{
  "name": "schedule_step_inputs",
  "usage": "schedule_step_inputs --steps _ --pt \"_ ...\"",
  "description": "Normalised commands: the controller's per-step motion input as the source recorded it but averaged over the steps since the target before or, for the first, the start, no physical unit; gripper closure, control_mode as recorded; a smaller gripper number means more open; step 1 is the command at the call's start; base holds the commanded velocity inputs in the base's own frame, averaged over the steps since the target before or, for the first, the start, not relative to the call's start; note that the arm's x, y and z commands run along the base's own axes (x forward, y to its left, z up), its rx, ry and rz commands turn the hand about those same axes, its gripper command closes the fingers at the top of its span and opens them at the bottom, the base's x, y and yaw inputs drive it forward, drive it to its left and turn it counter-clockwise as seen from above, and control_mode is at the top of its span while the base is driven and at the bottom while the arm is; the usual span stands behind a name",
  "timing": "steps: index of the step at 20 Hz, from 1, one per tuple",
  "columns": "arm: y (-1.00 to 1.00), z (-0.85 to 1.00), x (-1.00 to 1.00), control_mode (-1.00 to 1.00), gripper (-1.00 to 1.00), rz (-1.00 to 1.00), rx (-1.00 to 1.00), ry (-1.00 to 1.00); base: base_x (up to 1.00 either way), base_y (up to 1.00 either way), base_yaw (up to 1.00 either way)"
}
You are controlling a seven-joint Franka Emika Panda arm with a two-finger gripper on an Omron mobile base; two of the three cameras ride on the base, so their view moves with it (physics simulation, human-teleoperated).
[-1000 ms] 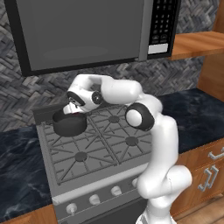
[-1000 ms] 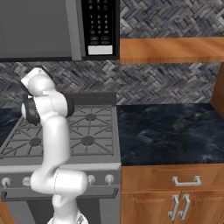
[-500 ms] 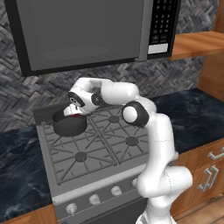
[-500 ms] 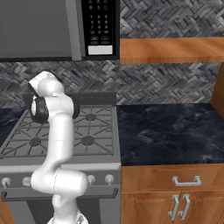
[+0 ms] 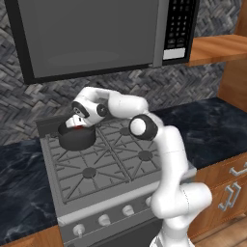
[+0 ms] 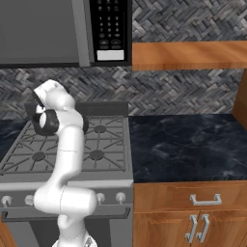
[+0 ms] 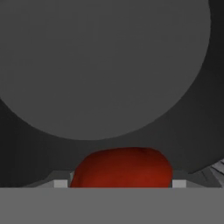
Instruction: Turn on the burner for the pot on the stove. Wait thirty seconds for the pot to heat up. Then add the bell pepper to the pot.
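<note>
The dark grey pot stands on the back-left grate of the stove; the burner beneath it is hidden. My gripper hangs just above the pot's rim, pointing down into it, shut on the red bell pepper. In the hand view the bell pepper sits between the fingertips of the gripper, with the pot's round grey bottom beyond it. The arm blocks the pot in the right base view.
A grey microwave hangs low over the stove, close above the arm. Pale knobs line the stove front. Dark stone counter runs to the right, with wooden cabinets below.
The arm's elbow has drifted a little toward the pot and the hand has dipped slightly over it. The pepper stays in the grip.
</note>
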Motion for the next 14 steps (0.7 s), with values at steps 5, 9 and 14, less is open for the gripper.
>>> schedule_step_inputs --steps 5,9,14 --pt "0.36 -0.19 0.34 -1.00 1.00 0.00 0.00 0.00 0.00 0.00 0.00" --pt "0.06 -0.04 0.42 -1.00 1.00 0.00 0.00 0.10 0.00 0.00 0.00" --pt "0.00 -0.16 0.09 -1.00 -1.00 0.00 0.00 0.20 0.00 0.00 0.00"
